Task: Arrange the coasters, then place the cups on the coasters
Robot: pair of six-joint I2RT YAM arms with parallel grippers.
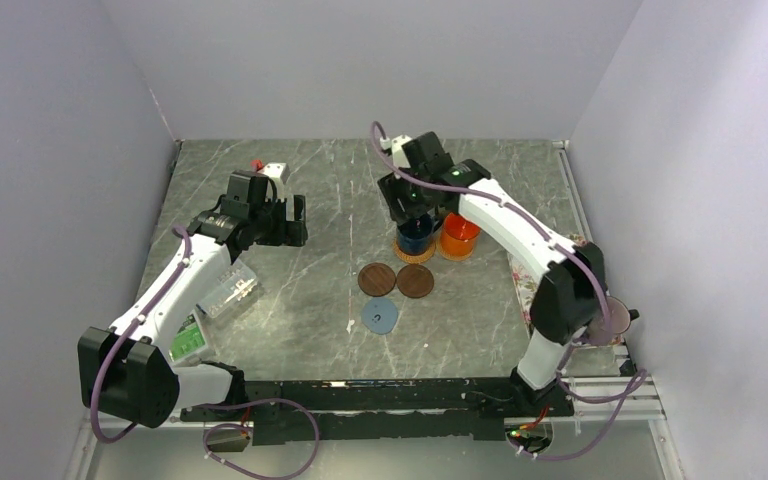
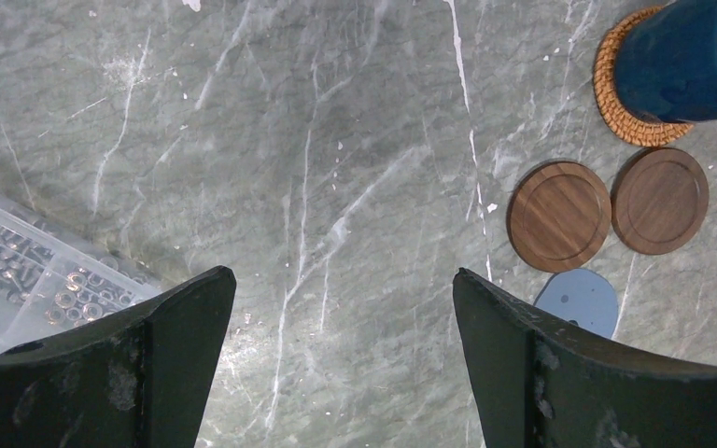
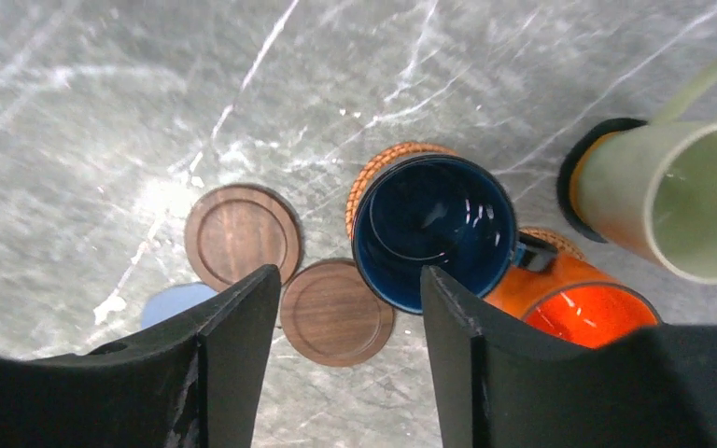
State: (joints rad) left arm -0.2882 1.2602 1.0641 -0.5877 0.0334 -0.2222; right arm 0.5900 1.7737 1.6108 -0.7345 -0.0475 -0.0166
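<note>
A dark blue cup (image 3: 434, 233) stands on a tan woven coaster (image 3: 383, 163). Right beside it an orange cup (image 3: 579, 308) stands on another woven coaster. A pale green cup (image 3: 681, 191) rests on a black coaster with an orange rim (image 3: 583, 159). Two dark brown coasters (image 1: 377, 279) (image 1: 415, 281) and a blue-grey coaster (image 1: 379, 316) lie bare in front of them. My right gripper (image 3: 350, 289) hovers open just over the blue cup's near side, holding nothing. My left gripper (image 2: 345, 285) hangs open over bare marble to the left, apart from the coasters.
A clear plastic box (image 1: 228, 290) of small hardware lies by the left arm. A floral tray (image 1: 525, 280) sits along the right side, partly under the right arm. Grey walls close in the table (image 1: 290, 290) on three sides.
</note>
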